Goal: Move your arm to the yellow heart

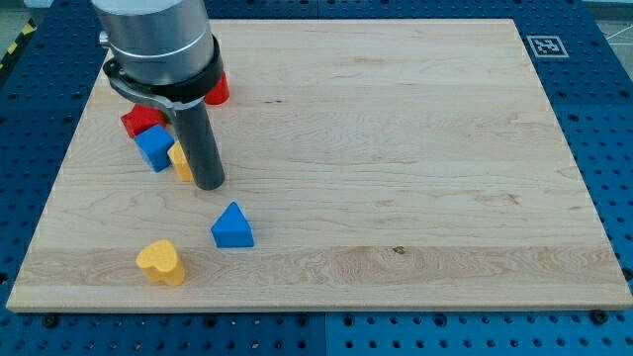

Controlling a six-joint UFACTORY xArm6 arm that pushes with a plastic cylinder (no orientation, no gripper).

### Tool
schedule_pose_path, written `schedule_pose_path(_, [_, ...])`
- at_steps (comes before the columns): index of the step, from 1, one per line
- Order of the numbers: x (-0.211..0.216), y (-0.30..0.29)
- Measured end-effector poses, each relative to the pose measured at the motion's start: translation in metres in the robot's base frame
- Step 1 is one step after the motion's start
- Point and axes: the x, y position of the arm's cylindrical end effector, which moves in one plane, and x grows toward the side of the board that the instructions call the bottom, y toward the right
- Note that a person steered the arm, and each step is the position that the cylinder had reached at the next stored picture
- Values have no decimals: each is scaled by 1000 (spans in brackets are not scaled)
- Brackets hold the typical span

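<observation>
One gap left: you see my tip (210,185) at tabletop (415,138) left, touching or just beside yellow block (181,161), not heart. Yellow heart (161,262) sits nearer, slightly left, beside blue triangle (232,226). No pincer fitted, nothing gripped.

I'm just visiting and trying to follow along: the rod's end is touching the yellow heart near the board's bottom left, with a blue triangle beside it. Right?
Not quite. In the camera view my tip is apart from the yellow heart, resting higher up the board beside a small yellow block. The rest holds: the heart sits near the bottom left, with the blue triangle beside it.
</observation>
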Motion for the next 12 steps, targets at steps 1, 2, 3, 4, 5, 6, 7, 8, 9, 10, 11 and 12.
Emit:
schedule_pose_path(1, [0, 12])
schedule_pose_path(2, [17, 67])
schedule_pose_path(3, [78, 92])
schedule_pose_path(4, [132, 93])
schedule_pose_path(5, [132, 93])
schedule_pose_path(6, [131, 78])
schedule_pose_path(7, [131, 50])
schedule_pose_path(8, [132, 12])
schedule_pose_path(9, [132, -13])
schedule_pose_path(10, [132, -37])
schedule_pose_path(11, [132, -48])
schedule_pose_path(12, [122, -47])
